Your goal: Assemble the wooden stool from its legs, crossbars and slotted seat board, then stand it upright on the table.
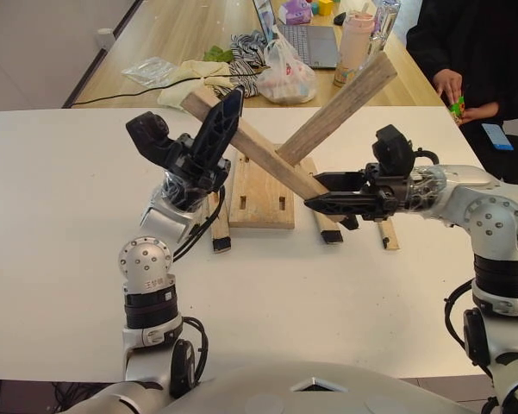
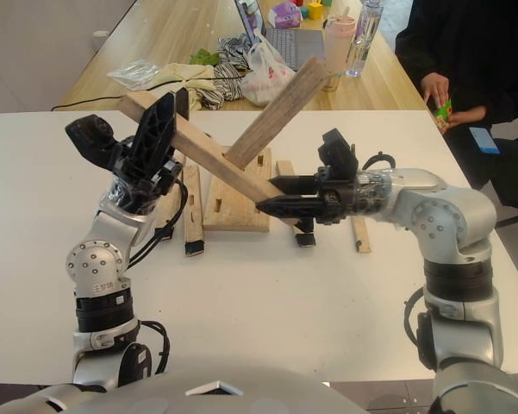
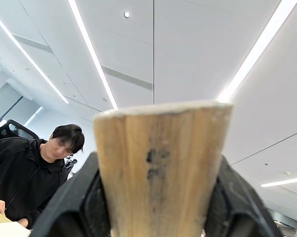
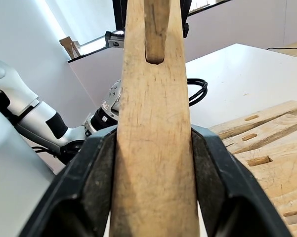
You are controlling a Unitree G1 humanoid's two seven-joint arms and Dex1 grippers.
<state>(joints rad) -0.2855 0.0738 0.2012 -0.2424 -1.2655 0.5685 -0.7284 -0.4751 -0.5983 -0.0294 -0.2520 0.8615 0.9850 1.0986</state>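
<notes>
A long wooden leg [image 1: 259,151] hangs slanted above the table, and both grippers hold it. My left gripper [image 1: 220,103] is shut on its raised far-left end, which sits between the fingers [image 3: 74,207] in the left wrist view. My right gripper [image 1: 313,193] is shut on its lower right end [image 4: 155,148]. A second wooden piece [image 1: 345,103] rises from the leg's middle toward the back right, seemingly seated in its slot [image 4: 155,49], with no gripper on it. The slotted seat board [image 1: 259,207] lies flat on the table beneath them.
Loose wooden bars lie beside the board at its left [image 1: 220,228] and right [image 1: 326,226], and one farther right [image 1: 386,233]. Behind the white table [image 1: 69,259] stands a wooden table with a laptop [image 1: 306,39], bags and bottles. A person in black sits at the back right.
</notes>
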